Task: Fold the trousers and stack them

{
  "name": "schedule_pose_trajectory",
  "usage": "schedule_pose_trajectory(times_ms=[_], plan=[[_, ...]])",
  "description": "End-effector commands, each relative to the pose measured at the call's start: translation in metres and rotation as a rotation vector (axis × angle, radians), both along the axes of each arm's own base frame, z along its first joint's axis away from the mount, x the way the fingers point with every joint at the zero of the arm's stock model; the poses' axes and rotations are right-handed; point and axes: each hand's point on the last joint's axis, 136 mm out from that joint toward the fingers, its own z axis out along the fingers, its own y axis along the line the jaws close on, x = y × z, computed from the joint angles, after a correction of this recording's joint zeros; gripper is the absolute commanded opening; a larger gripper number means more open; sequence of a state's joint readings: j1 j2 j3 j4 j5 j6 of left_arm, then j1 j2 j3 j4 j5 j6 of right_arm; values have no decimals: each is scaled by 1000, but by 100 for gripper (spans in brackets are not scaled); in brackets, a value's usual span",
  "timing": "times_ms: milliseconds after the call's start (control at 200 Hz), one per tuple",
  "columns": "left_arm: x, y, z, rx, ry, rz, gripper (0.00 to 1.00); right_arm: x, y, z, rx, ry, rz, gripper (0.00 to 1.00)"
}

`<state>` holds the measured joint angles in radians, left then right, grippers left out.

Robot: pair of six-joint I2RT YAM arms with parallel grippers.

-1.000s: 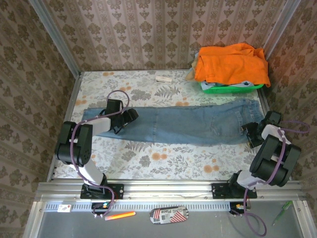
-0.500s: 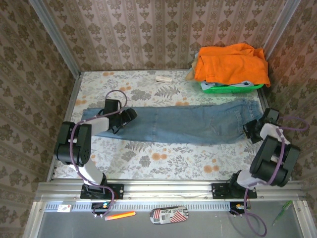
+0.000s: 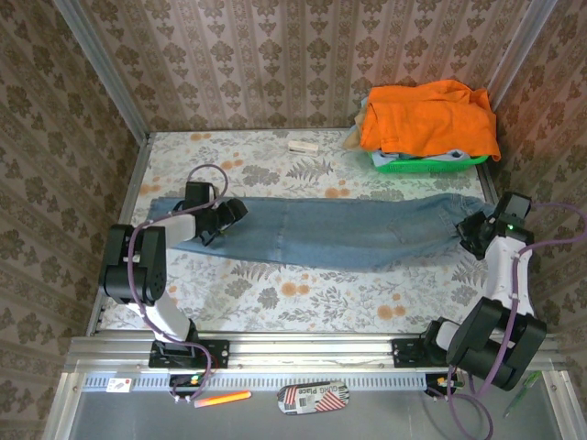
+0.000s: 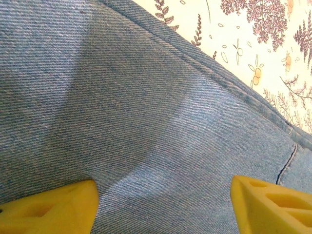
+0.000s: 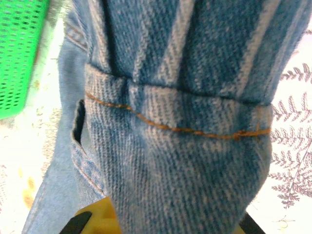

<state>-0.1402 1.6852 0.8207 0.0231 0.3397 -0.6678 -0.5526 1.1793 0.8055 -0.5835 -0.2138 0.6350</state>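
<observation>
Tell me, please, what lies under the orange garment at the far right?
Under the orange garment, a green basket shows its near rim, with bluish cloth peeking out; its other contents are covered.

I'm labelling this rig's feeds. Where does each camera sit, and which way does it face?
Top external: above and behind the bases, looking down on the table, the trousers, the left arm and the right arm.
Left wrist: on the left arm, facing down at flat denim; the left gripper shows open, yellow fingers apart.
Right wrist: on the right arm, close on the bunched waistband that the right gripper pinches.
Shared: top external and right wrist both show the green basket.
</observation>
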Motion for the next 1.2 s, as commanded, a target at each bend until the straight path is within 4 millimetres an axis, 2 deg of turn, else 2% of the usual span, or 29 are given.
schedule_pose_trajectory(times_ms=[0, 55, 105, 170, 250, 325, 370, 460, 525, 580, 640, 675, 765, 815, 920, 985, 1095, 1150, 1195], plan=[[-24, 33, -40, 127, 139, 49, 75, -21, -9, -39, -11, 140, -17, 40], [-25, 32, -39, 119, 138, 41, 76, -25, -6, -43, -2, 152, -9, 43], [-26, 31, -37, 117, 139, 41, 77, -26, -3, -33, -15, 111, -11, 44], [-25, 26, -26, 101, 121, 29, 79, -26, 0, -6, -82, 62, 0, 50], [-22, 18, -6, 106, 86, 1, 81, -22, 10, 32, -168, 1, 48, 51], [-17, 7, 17, 122, 53, -37, 85, -8, 32, 57, -230, -47, 126, 51], [-13, -1, 33, 135, 27, -63, 86, 5, 52, 67, -239, -86, 188, 51], [-8, -25, 59, 172, -28, -117, 87, 35, 88, 71, -222, -127, 307, 51], [-6, -43, 65, 171, -47, -146, 88, 59, 95, 56, -182, -110, 354, 50], [-4, -55, 60, 146, -45, -156, 88, 76, 86, 39, -187, -65, 351, 48], [-3, -59, 45, 123, -24, -138, 87, 88, 69, 23, -183, -8, 325, 48], [-2, -61, 35, 111, -19, -134, 87, 94, 58, 6, -180, 39, 316, 48], [-2, -53, 3, 111, 25, -97, 86, 102, 33, -34, -160, 150, 274, 47], [-3, -45, -14, 105, 65, -71, 85, 107, 30, -55, -117, 213, 286, 46], [-9, -27, -37, 88, 114, -6, 85, 99, 29, -92, -76, 345, 310, 47], [-13, -18, -42, 67, 127, 23, 85, 94, 28, -102, -58, 369, 307, 47], [-23, -5, -54, 64, 167, 45, 86, 95, 22, -104, -71, 377, 298, 49], [-23, -8, -48, 25, 149, 25, 85, 98, 29, -96, -35, 357, 320, 48], [-24, -7, -35, 21, 126, 21, 85, 102, 33, -83, -50, 315, 329, 49]])
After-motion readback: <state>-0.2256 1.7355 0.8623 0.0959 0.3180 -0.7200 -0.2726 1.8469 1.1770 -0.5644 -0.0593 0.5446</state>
